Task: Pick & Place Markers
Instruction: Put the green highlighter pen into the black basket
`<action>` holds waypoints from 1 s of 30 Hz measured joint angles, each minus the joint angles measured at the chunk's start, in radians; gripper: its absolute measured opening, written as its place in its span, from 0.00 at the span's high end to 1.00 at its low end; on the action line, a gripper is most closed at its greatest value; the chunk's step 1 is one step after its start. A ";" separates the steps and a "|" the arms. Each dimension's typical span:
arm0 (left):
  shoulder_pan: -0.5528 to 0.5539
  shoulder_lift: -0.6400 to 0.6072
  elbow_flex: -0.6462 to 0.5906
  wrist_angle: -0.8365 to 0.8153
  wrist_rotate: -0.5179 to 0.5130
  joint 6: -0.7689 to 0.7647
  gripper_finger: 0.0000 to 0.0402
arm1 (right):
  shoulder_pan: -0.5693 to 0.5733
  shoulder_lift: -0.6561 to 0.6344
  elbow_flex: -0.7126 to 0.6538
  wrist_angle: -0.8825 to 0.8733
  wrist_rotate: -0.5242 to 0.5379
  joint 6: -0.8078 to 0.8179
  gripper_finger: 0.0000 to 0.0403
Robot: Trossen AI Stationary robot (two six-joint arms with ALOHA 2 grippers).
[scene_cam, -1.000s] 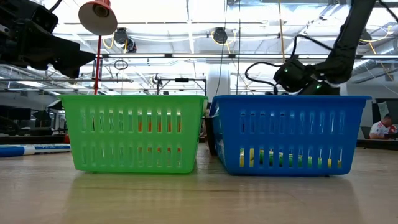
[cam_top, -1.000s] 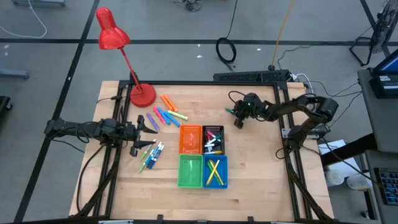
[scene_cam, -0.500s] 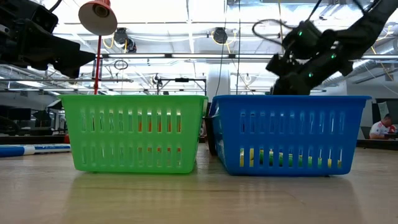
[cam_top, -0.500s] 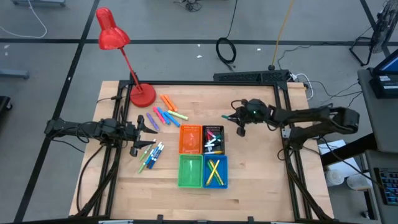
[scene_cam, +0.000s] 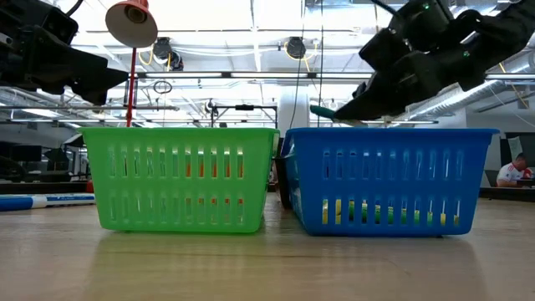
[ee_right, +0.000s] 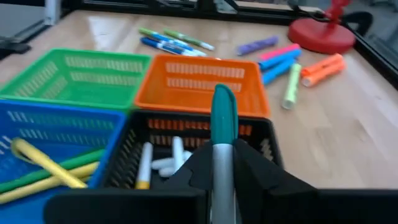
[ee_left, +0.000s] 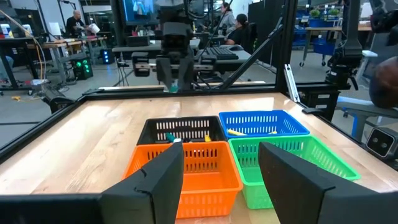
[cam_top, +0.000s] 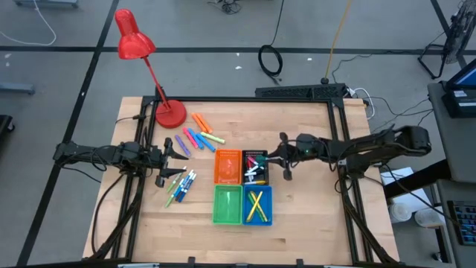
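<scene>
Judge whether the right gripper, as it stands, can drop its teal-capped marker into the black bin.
Probably yes: the right gripper holds the teal-capped marker beside the open-topped black bin, with nothing between them.

A pale wooden bench stands on a grey floor crossed by dark seam lines. A red desk lamp has its round base at the bench's far left corner, with its shade leaning out beyond the edge. A coiled black cable lies on the floor beyond the far edge. The low view looks into a workshop hall with bright ceiling lights and overhead beams; a person sits far off.
</scene>
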 joint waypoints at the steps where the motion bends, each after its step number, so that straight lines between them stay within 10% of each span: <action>1: 0.000 0.000 0.000 0.000 0.000 0.000 0.47 | 0.010 0.010 0.007 0.001 0.000 0.000 0.92; 30: 0.000 0.000 0.000 -0.001 0.000 0.000 0.47 | 0.045 0.268 0.120 0.009 0.001 -0.019 0.91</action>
